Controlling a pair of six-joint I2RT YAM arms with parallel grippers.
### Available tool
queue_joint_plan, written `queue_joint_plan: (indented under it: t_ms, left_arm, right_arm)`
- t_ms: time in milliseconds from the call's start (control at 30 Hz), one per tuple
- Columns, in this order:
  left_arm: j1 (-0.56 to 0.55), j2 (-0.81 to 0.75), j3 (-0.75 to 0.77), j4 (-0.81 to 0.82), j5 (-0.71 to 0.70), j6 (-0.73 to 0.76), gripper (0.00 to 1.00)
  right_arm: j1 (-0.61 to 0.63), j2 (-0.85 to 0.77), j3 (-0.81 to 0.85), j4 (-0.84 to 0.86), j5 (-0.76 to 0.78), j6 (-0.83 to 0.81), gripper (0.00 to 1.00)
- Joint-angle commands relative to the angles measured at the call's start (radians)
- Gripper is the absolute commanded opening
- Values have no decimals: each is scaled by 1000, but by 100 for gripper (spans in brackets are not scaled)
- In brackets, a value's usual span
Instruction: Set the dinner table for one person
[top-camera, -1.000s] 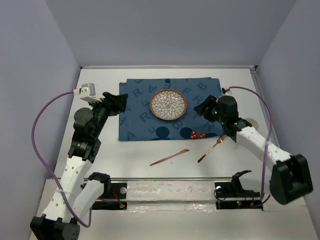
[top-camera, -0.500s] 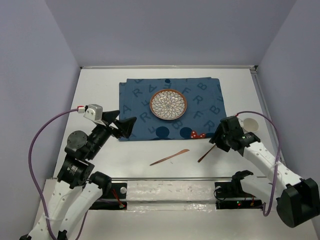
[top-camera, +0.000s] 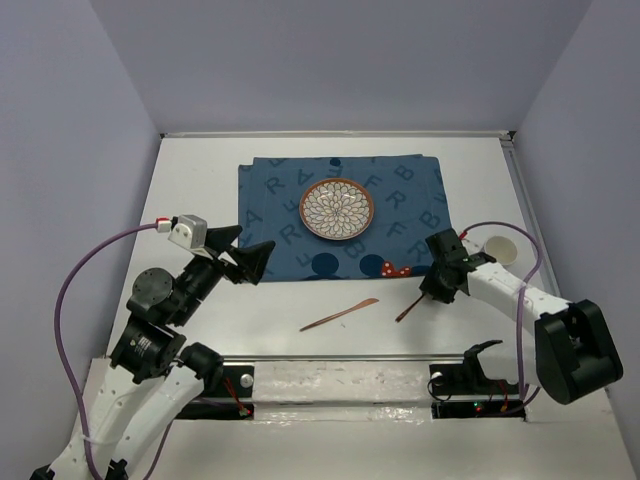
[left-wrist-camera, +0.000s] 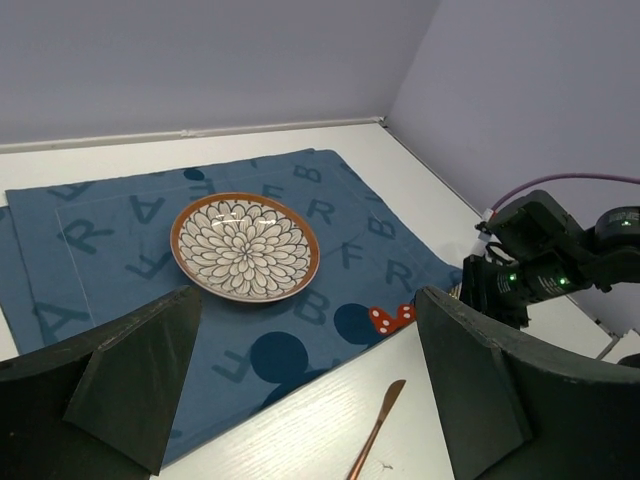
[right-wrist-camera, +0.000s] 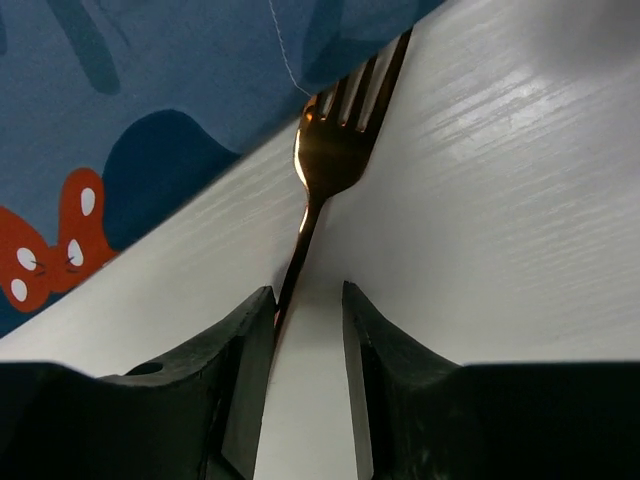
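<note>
We see the white counter (top-camera: 190, 180) spanning the view, carrying a blue mat (top-camera: 270, 200) with a plate (top-camera: 336, 209) on it. The left tool (top-camera: 243, 250) hangs spread wide over the mat's near-left corner. The right tool (right-wrist-camera: 308, 300), narrowly parted, straddles the handle of the fork (right-wrist-camera: 325, 150) lying on the counter. A knife (top-camera: 340, 314) lies nearby.

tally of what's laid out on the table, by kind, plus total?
Placemat: 1
Plate: 1
Fork: 1
Knife: 1
White round item, kind unclear: 1
Total: 5
</note>
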Motion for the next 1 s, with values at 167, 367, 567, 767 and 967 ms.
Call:
queue_joint_plan:
  t_ms: [167,367,567,767,967]
  left_arm:
    - [-14,4,5,24,11,17,99]
    - [-14,9,5,25,10,17,99]
    - [-17,13,5,24,7,17,99]
    - [-14,12,7,25,-18,15,99]
    - [-8,-8,12,-1,-165,6,99]
  right_arm:
    - [12,56,-11,44,18,12,16]
    - [49,7,-16,-30,5,35,0]
    - [190,-186,16,-171,-29,170,0]
    - [377,-276,254,-216,7,218,0]
    - [483,69,609,-32,31,-1,0]
